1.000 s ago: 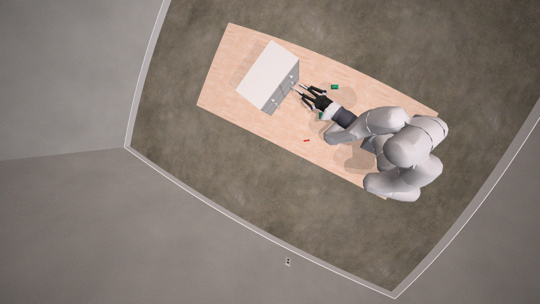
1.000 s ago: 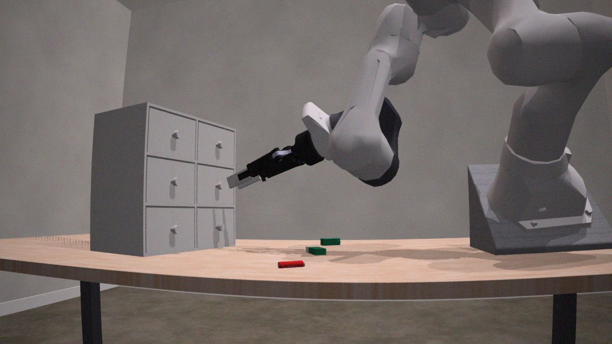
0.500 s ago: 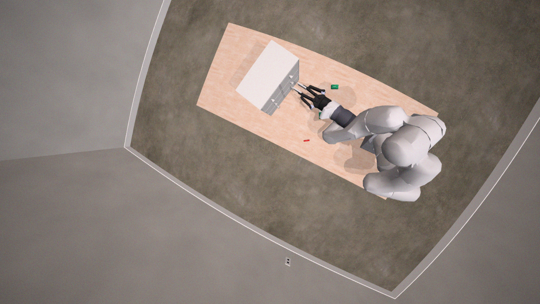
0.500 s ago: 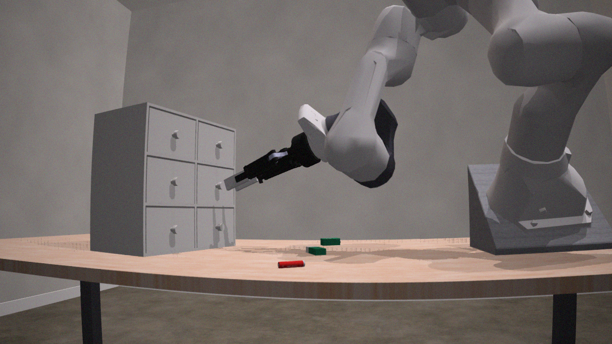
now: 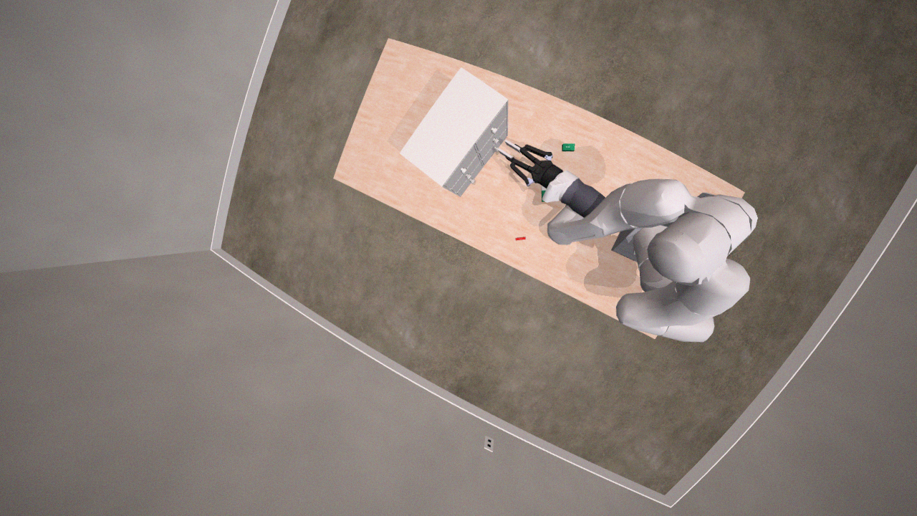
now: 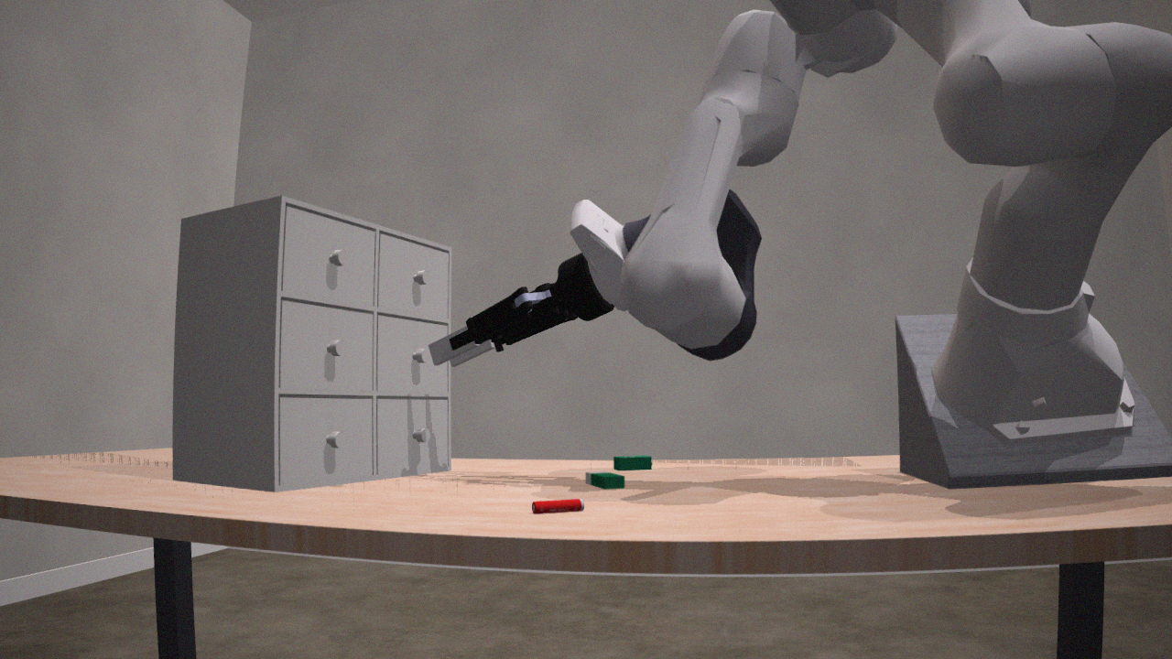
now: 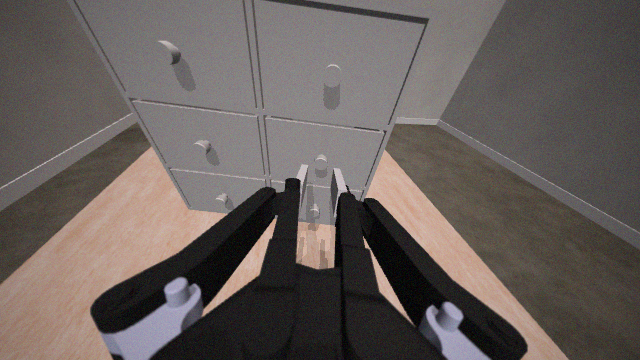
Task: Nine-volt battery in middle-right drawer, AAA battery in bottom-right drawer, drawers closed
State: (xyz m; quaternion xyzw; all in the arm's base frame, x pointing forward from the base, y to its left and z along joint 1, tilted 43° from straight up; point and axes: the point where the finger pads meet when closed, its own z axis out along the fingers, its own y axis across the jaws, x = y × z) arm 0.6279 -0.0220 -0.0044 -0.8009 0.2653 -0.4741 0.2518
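Tabletop (image 5: 461,224) (image 6: 737,520) (image 7: 75,260) of pale wood stands on dark legs (image 6: 174,598) amid grey walls (image 5: 128,385) (image 6: 532,123) (image 7: 565,75), jaws slightly spread before the chest (image 5: 452,128) (image 6: 225,344) (image 7: 300,45).

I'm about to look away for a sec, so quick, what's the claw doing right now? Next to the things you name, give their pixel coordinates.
Claw (image 5: 502,145) (image 6: 438,352) (image 7: 319,177): partly open, holding nothing, fingers pointed at the right middle drawer's knob (image 6: 418,355) (image 7: 321,162).
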